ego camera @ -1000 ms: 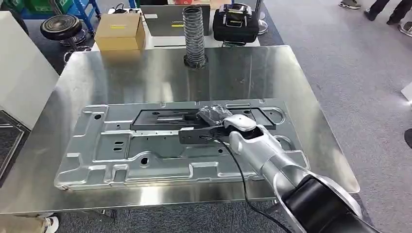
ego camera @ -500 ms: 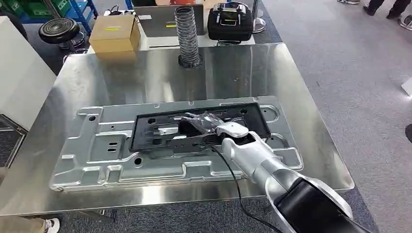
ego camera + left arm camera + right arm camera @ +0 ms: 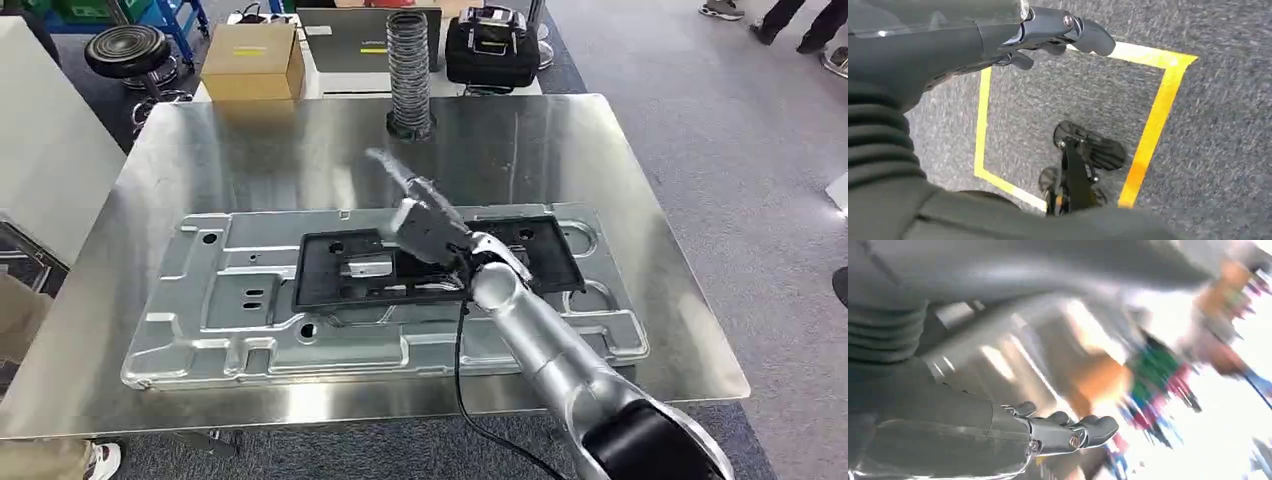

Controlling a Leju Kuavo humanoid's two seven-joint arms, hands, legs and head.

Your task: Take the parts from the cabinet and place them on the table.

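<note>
A shiny steel table (image 3: 300,150) stands in front of the robot. On it lies a big silver metal panel (image 3: 230,310). The panel is long from the left side of the table to the right side, and it lies flat. On top of the panel lies a black part (image 3: 330,272). This black part is flat too, and its long side runs the same way as the panel, left to right. It sits in the middle and right half of the panel, touching it.

The right hand (image 3: 425,225) is up above the black part. Its fingers (image 3: 390,168) are stretched out and point away from the robot, toward the far side of the table. The hand is blurry in the head view. It holds nothing, and the fingers are apart from the black part. In the right wrist view the same right hand (image 3: 1068,432) shows with its fingers a little curled and nothing in them; the rest there is a blur.

The left hand (image 3: 1058,32) hangs down over the grey carpet floor (image 3: 1208,150). Its fingers are loosely curled and it holds nothing. A yellow tape line (image 3: 1153,125) makes a box shape on the floor under it.

At the far edge of the table stands a grey ribbed hose (image 3: 408,70), upright. Behind the table are a brown cardboard box (image 3: 252,60), a black case (image 3: 492,48) and a black round stool (image 3: 125,50).
</note>
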